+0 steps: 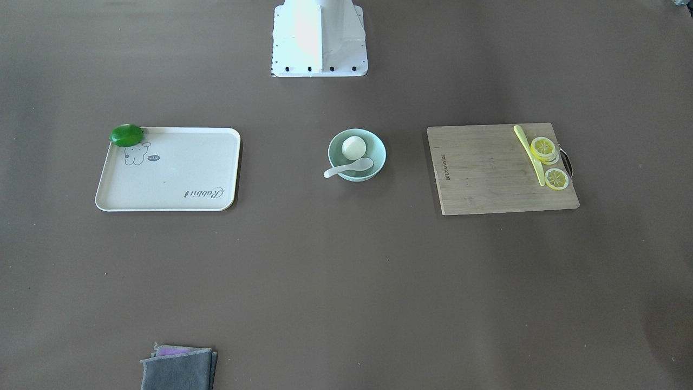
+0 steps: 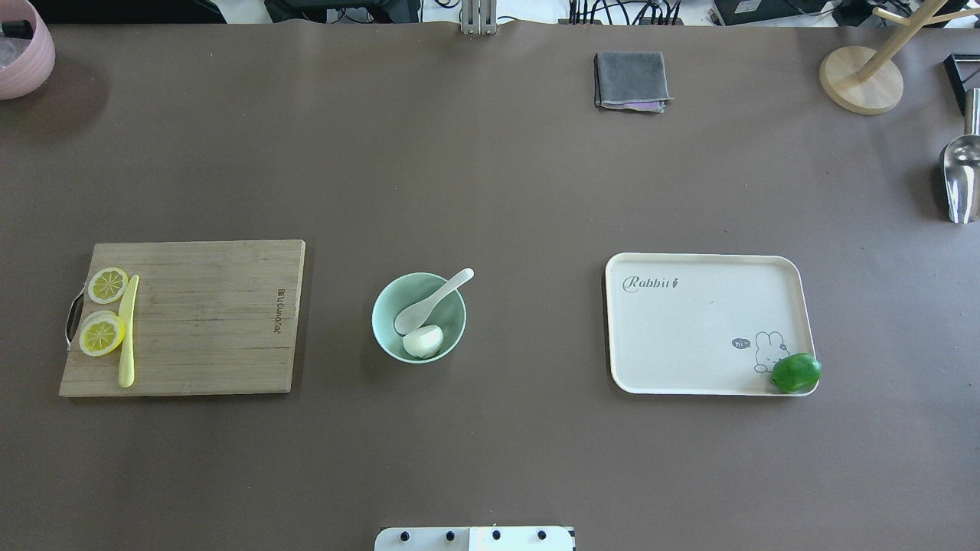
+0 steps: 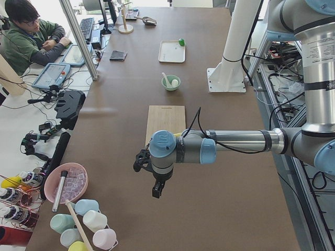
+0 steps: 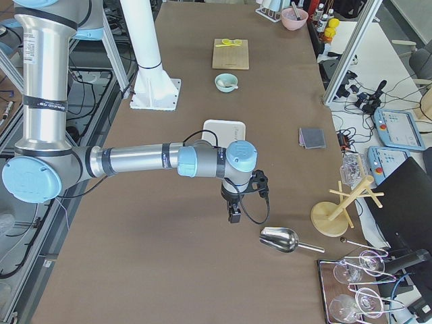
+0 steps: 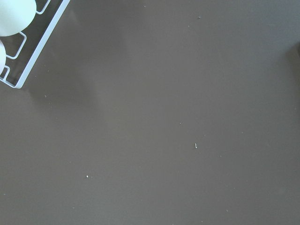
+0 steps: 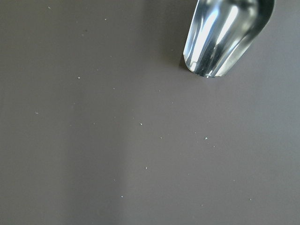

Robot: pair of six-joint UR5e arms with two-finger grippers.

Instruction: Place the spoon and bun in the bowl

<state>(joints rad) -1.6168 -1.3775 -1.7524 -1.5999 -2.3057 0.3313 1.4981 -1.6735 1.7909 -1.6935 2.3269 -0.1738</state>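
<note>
Looming closest in the left side view, the left arm [image 3: 230, 141] reaches across mid-frame with its left claw [image 3: 156, 192] pointing down over bare bench [image 1: 346, 281]. From this angle I cannot tell whether the fingers are apart or together. The same holds for the right claw [image 4: 234, 217], which hangs at the centre of the right side view, near a metal scoop [image 6: 225, 37].

On the bench, the wooden cutting board [image 1: 487, 179] sits at the right of the front view and the cream tray [image 1: 178, 184] at the left. The mint bowl [image 1: 380, 157] stands between them at centre frame, well apart from both. The spoon [image 1: 346, 169] lies with its scoop inside the bowl and its handle out over the lower-left rim. The bun [image 1: 353, 147] rests inside, just above the scoop.

Both things look to be in place, so I judge the task done. The step in hand is simply to keep both claws away from the bowl. The overhanging handle is the weak point — a nudge there could lever the spoon out.

Room is generous, with wide bare bench on every side of the bowl. The tighter spots are at the frame edges: the scoop beside the right claw, and a white wire rack [image 5: 21, 56] in the upper left of the left wrist view.
</note>
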